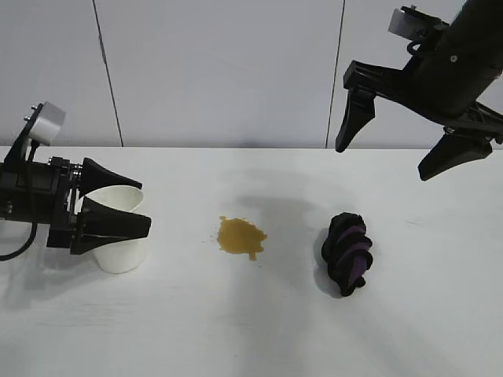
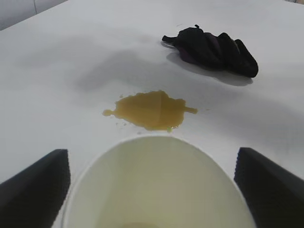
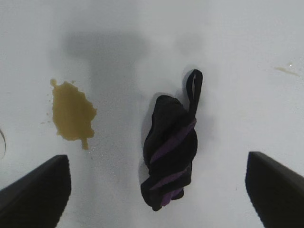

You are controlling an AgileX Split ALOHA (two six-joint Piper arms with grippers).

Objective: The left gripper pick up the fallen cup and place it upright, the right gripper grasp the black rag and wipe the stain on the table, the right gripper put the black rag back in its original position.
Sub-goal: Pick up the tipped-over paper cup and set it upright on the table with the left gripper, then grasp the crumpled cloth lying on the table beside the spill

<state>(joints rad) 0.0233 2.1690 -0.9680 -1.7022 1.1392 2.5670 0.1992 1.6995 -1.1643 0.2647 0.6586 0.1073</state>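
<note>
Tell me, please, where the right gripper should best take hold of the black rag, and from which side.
Probably from straight above, across the bunched middle of the black rag. It lies as a long crumpled heap on the table, and the open right gripper hangs over it already.

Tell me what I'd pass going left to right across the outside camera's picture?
left gripper around the cup → stain → black rag → right gripper, raised above the table.

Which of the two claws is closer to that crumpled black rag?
The right. The right gripper hangs open in the air above the black rag, slightly behind it. The left gripper is far across the table, fingers around the cup, beyond the stain.
</note>
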